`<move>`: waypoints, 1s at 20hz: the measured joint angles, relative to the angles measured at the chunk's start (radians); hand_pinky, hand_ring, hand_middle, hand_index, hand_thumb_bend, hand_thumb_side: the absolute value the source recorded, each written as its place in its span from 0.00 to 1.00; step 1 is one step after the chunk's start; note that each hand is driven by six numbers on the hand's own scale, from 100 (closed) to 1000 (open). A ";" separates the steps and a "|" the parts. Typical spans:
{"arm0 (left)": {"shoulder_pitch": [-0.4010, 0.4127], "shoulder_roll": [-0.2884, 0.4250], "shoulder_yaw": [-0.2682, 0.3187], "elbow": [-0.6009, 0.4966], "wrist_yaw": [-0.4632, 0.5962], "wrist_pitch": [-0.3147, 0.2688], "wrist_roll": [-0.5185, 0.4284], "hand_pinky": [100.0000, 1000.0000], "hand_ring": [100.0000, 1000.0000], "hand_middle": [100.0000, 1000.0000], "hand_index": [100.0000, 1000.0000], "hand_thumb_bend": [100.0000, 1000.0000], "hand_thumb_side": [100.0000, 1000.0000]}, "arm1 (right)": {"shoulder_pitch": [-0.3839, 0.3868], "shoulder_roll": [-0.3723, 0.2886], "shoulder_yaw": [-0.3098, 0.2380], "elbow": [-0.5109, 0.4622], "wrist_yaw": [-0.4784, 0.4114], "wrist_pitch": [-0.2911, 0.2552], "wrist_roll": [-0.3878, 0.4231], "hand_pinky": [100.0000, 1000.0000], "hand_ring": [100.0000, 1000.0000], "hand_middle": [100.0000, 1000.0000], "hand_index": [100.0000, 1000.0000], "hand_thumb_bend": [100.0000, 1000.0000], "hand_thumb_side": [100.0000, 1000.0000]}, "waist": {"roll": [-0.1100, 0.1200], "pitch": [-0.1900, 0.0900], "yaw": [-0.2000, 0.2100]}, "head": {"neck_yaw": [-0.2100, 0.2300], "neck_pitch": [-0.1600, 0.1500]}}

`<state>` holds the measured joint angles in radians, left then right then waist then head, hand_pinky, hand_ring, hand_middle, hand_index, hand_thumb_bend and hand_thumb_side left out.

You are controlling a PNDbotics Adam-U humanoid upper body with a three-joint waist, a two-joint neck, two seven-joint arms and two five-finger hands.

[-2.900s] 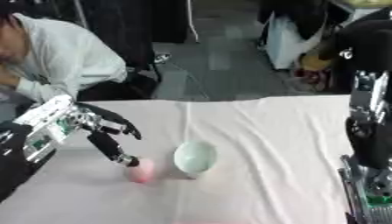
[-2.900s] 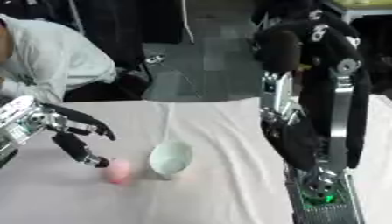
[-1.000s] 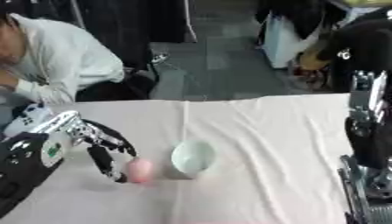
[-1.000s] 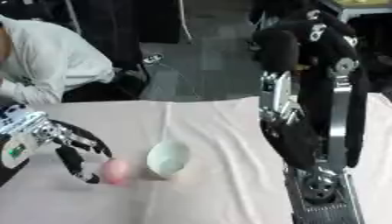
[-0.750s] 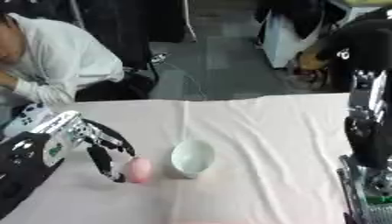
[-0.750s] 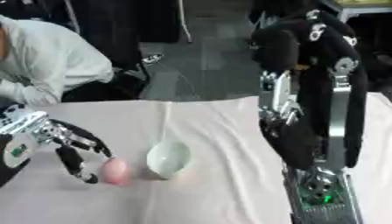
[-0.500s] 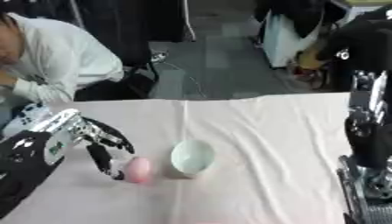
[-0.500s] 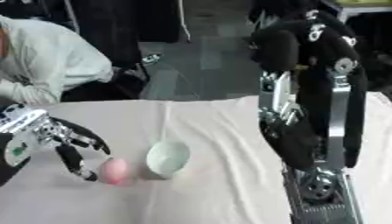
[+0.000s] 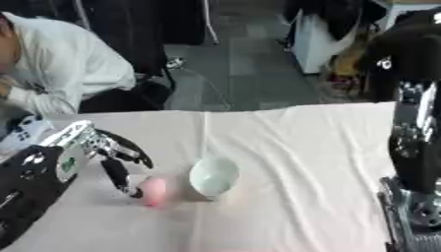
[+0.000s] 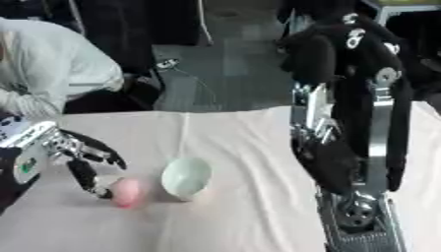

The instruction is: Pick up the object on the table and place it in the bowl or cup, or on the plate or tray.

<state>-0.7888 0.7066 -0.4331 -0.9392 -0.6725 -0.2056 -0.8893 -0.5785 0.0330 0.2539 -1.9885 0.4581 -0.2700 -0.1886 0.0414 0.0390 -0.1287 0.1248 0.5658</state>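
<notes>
Beside the pale bowl (image 9: 213, 175), the left hand (image 9: 113, 156) reaches down, fingertips touching the pink object (image 9: 155, 191).

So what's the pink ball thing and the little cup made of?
The pink ball looks smooth and matte, maybe rubber or soft plastic; it has no shine, so that is a guess. The cup is pale green-white with an even, slightly glossy wall, so probably ceramic or hard plastic. Both sit on a creased cloth.

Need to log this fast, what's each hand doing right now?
Left hand: fingers open beside the pink object, touching it, not clearly gripping it.
Right hand: raised at the right, holding nothing.
</notes>
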 measured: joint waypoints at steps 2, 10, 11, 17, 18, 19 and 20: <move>-0.006 -0.006 0.006 0.015 -0.009 -0.001 0.000 0.95 1.00 1.00 1.00 0.85 0.42 | -0.002 0.004 0.002 0.000 -0.001 0.000 0.000 0.00 0.35 0.41 0.53 0.00 0.59 | 0.000 0.004 -0.002 | 0.001 -0.005; -0.033 -0.036 0.035 0.086 -0.051 -0.013 0.010 0.95 1.00 1.00 1.00 0.86 0.44 | -0.005 0.017 0.005 0.000 -0.006 -0.005 0.004 0.00 0.35 0.41 0.53 0.00 0.59 | 0.000 0.010 -0.012 | 0.010 -0.006; -0.034 -0.040 0.038 0.095 -0.057 -0.015 0.012 0.95 1.00 1.00 1.00 0.87 0.44 | -0.005 0.017 0.005 0.000 -0.006 -0.005 0.005 0.00 0.35 0.41 0.53 0.00 0.58 | 0.000 0.010 -0.012 | 0.010 -0.006; -0.042 -0.061 0.056 0.146 -0.102 -0.028 0.023 0.96 1.00 1.00 1.00 0.87 0.45 | -0.009 0.026 0.009 0.000 -0.006 -0.010 0.006 0.00 0.35 0.40 0.52 0.00 0.58 | 0.000 0.016 -0.019 | 0.012 -0.007; -0.042 -0.062 0.060 0.154 -0.111 -0.030 0.024 0.96 1.00 1.00 1.00 0.87 0.45 | -0.011 0.026 0.010 0.000 -0.006 -0.011 0.006 0.00 0.35 0.40 0.52 0.00 0.59 | 0.000 0.016 -0.021 | 0.014 -0.008; -0.045 -0.065 0.064 0.161 -0.121 -0.031 0.026 0.96 1.00 1.00 1.00 0.87 0.45 | -0.011 0.026 0.010 0.000 -0.007 -0.012 0.004 0.00 0.35 0.40 0.51 0.00 0.59 | 0.000 0.017 -0.021 | 0.017 -0.011; -0.048 -0.066 0.068 0.168 -0.129 -0.033 0.028 0.96 1.00 1.00 1.00 0.87 0.45 | -0.011 0.026 0.011 0.000 -0.007 -0.013 0.004 0.00 0.35 0.40 0.51 0.00 0.59 | 0.000 0.018 -0.023 | 0.017 -0.016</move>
<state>-0.8373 0.6411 -0.3648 -0.7714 -0.8015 -0.2388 -0.8614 -0.5895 0.0588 0.2644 -1.9885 0.4516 -0.2825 -0.1846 0.0416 0.0565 -0.1518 0.1418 0.5500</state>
